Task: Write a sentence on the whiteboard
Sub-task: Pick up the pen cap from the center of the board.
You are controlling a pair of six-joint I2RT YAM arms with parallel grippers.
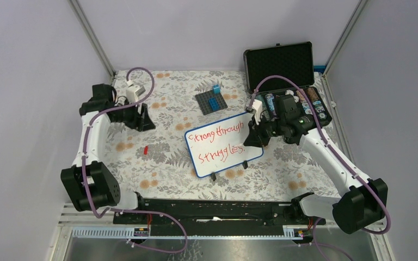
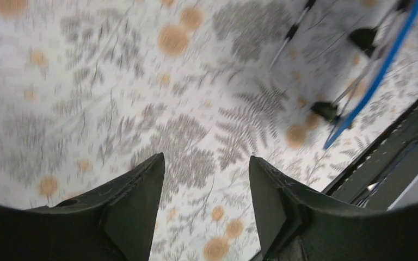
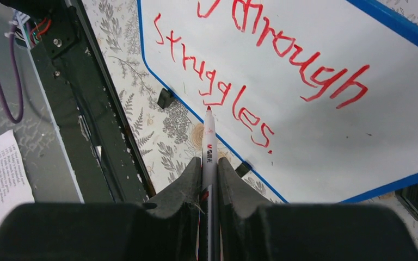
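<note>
The whiteboard (image 1: pixel 223 145), white with a blue rim and small black feet, lies tilted in the middle of the flowered table and bears red writing in two lines. My right gripper (image 3: pixel 209 163) is shut on a red marker (image 3: pixel 209 142), whose tip hovers at the board's near edge (image 3: pixel 305 125), by the word "struggles". In the top view this gripper (image 1: pixel 251 136) sits at the board's right side. My left gripper (image 1: pixel 144 120) is well left of the board, open and empty (image 2: pixel 207 163) above the tablecloth. The board's blue rim (image 2: pixel 378 73) shows at the upper right of the left wrist view.
An open black foam-lined case (image 1: pixel 280 61) with small items stands at the back right. A grey baseplate with blue bricks (image 1: pixel 211 101) lies behind the board. A small red cap (image 1: pixel 146 150) lies left of the board. A black rail (image 1: pixel 212 209) runs along the near edge.
</note>
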